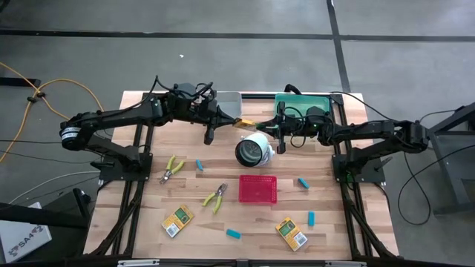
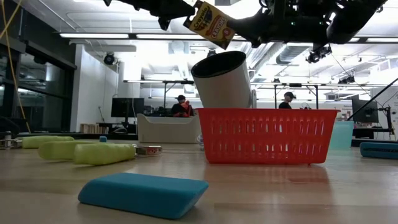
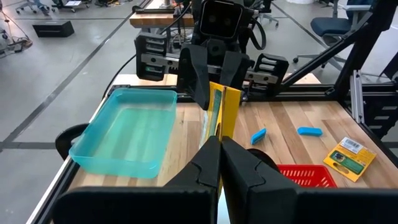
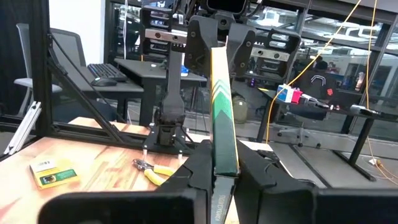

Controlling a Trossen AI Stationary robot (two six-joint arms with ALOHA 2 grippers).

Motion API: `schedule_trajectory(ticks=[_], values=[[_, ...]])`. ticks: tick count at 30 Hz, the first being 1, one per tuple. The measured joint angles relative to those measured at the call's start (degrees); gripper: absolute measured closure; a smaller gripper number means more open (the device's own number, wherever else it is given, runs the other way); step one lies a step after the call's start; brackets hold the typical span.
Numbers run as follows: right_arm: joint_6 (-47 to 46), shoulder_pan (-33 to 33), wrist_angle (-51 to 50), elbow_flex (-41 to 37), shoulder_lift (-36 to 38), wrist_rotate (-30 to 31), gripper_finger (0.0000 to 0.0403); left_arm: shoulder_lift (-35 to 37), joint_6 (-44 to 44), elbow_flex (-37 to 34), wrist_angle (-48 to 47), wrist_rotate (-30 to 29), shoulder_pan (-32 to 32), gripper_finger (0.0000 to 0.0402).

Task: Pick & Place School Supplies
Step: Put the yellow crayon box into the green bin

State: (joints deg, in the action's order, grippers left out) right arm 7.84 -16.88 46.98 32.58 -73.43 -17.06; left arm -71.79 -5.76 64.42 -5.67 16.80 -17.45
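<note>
Crayon box [image 1: 244, 122] number one is up in the air above the far middle of the table [image 1: 326, 230], gripped at both ends: the left gripper [image 1: 232, 121] is shut on one end, and the right gripper [image 1: 265, 127] has its fingers pressed against the other end, as both wrist views show. In the low view the box [image 2: 211, 23] hangs tilted, just above the white cylinder [image 1: 254, 150], which leans with its dark mouth upward beside the red basket [image 1: 257, 189].

Two more crayon boxes lie on the near side of the table, one to the left [image 1: 178, 220] and one to the right [image 1: 291, 233]. Two pliers with yellow-green handles [image 1: 173, 168] [image 1: 216, 197] lie left of the basket. Small blue blocks are scattered about, one [image 1: 303, 182] right of the basket and one [image 1: 234, 233] near the front edge. A green tray [image 1: 286, 104] and a grey bin [image 1: 228, 99] sit at the far edge.

This looks like a handover between the arms, with the right gripper just taking hold. Next, I judge, the left gripper must let go only once the right grip is firm, then draw straight back so the box is not twisted loose, before the right arm carries it to a container.
</note>
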Motion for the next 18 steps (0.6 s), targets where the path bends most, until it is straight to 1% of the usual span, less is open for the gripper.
schedule_trajectory(ticks=[8,14,18], values=[[0.0,0.0,0.0,0.0,0.0,0.2,0.0376,0.0,-0.6,0.0,0.0,0.0,0.0,0.0398],[0.0,0.0,-0.4,0.0,0.0,0.3,0.0376,0.0,-1.6,0.0,0.4,-0.3,1.1,0.0377],[-0.1,0.0,-0.2,0.0,0.0,0.4,0.0376,0.0,-2.0,0.0,0.4,-3.2,2.0,0.0372]])
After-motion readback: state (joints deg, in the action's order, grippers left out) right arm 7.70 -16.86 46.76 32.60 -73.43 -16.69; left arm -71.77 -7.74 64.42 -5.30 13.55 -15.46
